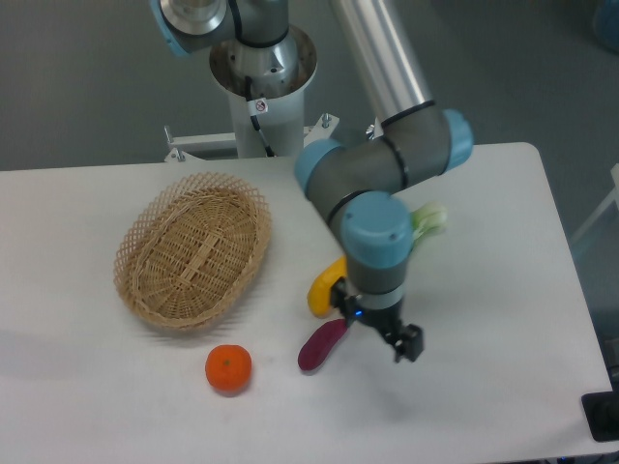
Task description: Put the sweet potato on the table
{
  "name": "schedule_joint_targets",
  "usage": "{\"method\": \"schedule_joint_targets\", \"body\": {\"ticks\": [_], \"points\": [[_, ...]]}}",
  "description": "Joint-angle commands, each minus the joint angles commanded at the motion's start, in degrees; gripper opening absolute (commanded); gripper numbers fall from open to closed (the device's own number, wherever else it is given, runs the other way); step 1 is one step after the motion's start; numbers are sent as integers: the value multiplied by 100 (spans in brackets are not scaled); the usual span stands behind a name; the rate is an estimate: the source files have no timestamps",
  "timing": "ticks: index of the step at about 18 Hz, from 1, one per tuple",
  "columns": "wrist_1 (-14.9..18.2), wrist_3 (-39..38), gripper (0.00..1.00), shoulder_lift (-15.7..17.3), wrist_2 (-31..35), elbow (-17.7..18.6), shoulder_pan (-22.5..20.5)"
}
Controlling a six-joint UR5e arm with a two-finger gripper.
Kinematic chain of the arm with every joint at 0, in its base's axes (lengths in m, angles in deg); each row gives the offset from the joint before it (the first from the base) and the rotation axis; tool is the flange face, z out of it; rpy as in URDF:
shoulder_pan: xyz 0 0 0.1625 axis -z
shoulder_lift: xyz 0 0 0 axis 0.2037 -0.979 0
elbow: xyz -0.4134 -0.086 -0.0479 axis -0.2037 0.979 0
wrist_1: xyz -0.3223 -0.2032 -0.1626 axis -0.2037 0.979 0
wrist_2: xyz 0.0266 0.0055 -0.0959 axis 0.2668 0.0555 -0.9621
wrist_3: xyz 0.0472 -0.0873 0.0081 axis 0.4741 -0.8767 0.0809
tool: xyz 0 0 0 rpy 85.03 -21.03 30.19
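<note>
One white table (503,290) fills the lower part of the view, its far edge backed by a grey floor and the robot's round pedestal (263,72) at the middle of that edge. An oval wicker basket (193,249) lies toward the left end of the table. A round tangerine (228,368) sits near the front edge, apart from the basket's rim. The sweet potato (322,344) lies flat on the table to the right of the tangerine, slanting up to the right, its upper end close beneath a yellow vegetable (325,286). A leafy green (427,218) shows partly behind the arm, toward the right half of the table.

The arm reaches down from the far edge, elbow bent over the table's middle, wrist pointing down just right of the sweet potato. The gripper (385,334) hangs beside the tuber's upper end with nothing between its fingers; it looks released, with one dark fingertip (409,344) standing out to the right.
</note>
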Motion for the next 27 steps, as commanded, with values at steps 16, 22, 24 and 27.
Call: {"method": "schedule_joint_targets", "body": {"ticks": [16,22,24,27], "points": [[677,1626,100,-149,-193,-729,-1178],[677,1644,100,-158,-193,-703,-1231],[677,1644,100,-158,-193,-694,-1231],[659,1644,100,-158,-193,-677,-1223]]}}
